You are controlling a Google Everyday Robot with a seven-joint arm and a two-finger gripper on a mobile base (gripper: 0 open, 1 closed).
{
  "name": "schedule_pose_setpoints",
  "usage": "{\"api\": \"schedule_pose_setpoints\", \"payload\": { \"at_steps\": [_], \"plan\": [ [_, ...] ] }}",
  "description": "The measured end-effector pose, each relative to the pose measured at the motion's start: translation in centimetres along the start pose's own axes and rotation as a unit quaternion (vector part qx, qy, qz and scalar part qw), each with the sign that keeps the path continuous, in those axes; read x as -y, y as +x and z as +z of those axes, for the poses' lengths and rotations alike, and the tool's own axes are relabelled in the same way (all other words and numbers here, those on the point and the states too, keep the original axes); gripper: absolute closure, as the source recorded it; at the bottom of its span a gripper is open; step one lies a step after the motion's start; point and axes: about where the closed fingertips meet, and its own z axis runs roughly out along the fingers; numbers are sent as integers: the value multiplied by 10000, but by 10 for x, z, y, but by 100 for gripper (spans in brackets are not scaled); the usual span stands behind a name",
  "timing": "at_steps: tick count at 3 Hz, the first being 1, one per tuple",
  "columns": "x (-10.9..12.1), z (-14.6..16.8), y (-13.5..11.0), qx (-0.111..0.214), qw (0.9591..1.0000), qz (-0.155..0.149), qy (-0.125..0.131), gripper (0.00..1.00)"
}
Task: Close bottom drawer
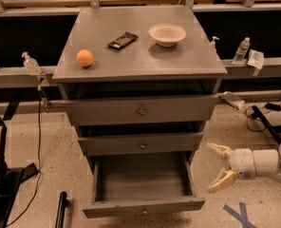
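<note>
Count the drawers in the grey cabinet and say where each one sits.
3. The top drawer and middle drawer stick out slightly; the bottom drawer is pulled far out. The gripper, open, hovers at its right in view.

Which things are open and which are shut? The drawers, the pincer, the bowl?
bottom drawer: pulled far out, empty inside.
middle drawer: out a little.
top drawer: out a little.
pincer: open, holding nothing, beside the bottom drawer.
bowl: upright, looks empty.
</note>
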Motion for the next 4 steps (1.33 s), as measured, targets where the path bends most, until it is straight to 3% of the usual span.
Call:
{"api": "schedule_pose_setpoints", "payload": {
  "at_steps": [1, 3, 4],
  "plan": [
    [-4, 28, 17, -134, 9992, -347, -165, 0],
    [-8, 81, 89, -87, 9911, -1165, -636, 0],
    [-10, 118, 140, 59, 9888, -1211, -874, 0]
  ]
}}
